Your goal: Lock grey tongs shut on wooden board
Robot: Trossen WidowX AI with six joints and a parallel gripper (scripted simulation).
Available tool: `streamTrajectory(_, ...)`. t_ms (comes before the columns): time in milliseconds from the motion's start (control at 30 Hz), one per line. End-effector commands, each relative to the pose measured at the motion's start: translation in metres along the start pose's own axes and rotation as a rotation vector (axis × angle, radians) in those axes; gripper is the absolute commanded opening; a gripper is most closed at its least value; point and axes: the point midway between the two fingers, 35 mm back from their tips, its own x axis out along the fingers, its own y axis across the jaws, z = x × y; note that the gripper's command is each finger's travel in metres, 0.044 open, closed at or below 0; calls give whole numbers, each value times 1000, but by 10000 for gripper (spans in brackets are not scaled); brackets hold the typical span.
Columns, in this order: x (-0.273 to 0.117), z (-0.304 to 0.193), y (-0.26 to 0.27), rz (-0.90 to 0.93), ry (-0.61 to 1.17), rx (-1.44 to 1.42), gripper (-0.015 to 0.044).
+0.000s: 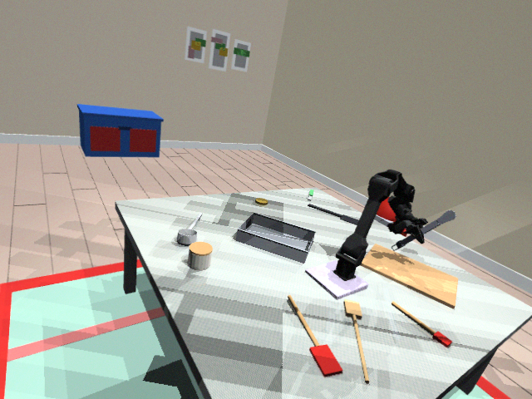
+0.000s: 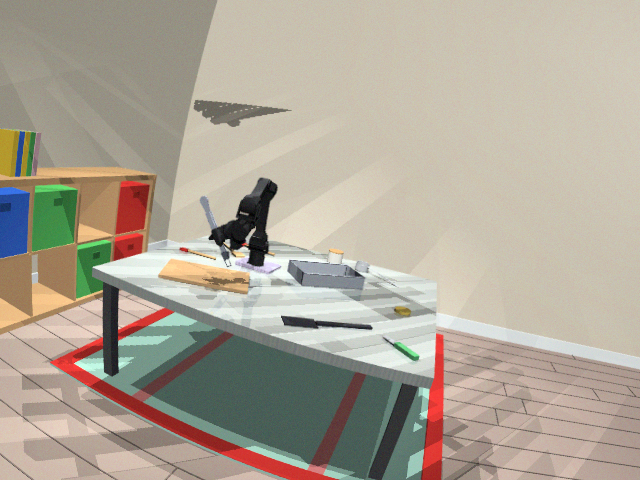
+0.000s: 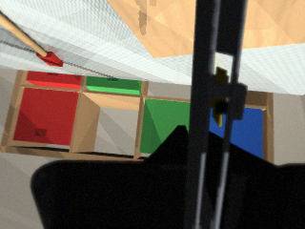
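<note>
The grey tongs (image 1: 439, 220) (image 2: 207, 209) (image 3: 203, 72) are held in the air, steeply tilted, with the broad rounded end up and the narrow end down. In the wrist view their two arms run side by side with a narrow gap, a small yellow part between them. Whether the lock has caught cannot be seen. My gripper (image 1: 419, 233) (image 2: 216, 238) is shut on the tongs partway along their length. The wooden board (image 1: 429, 281) (image 2: 178, 272) (image 3: 267, 24) lies beneath, with the tongs' shadow on it. The roasting tin (image 1: 274, 249) (image 2: 330, 281) holds nothing visible.
A dark-bladed knife (image 1: 328, 210) (image 2: 343, 324) and a green-handled tool (image 1: 311, 194) (image 2: 405, 350) lie beyond the tin. A red-tipped brush (image 1: 441, 338) (image 3: 50, 58) and a red spatula (image 1: 325, 359) lie on the other side. A lidded jar (image 1: 199, 258) and a metal cup (image 1: 187, 237) stand near the tin.
</note>
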Motion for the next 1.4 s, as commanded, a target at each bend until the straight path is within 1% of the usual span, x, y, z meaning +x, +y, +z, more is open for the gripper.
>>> streamTrajectory(0,8,-2,3,47,-145,-13,-150)
streamTrajectory(200,15,-2,4,78,-364,-31,-150)
streamTrajectory(400,16,-6,3,63,-580,-36,-150)
streamTrajectory(600,12,-13,-1,1,-785,-41,-150)
streamTrajectory(800,6,-26,-7,-102,-965,-33,-150)
streamTrajectory(1367,8,-23,-9,-117,-983,-32,-150)
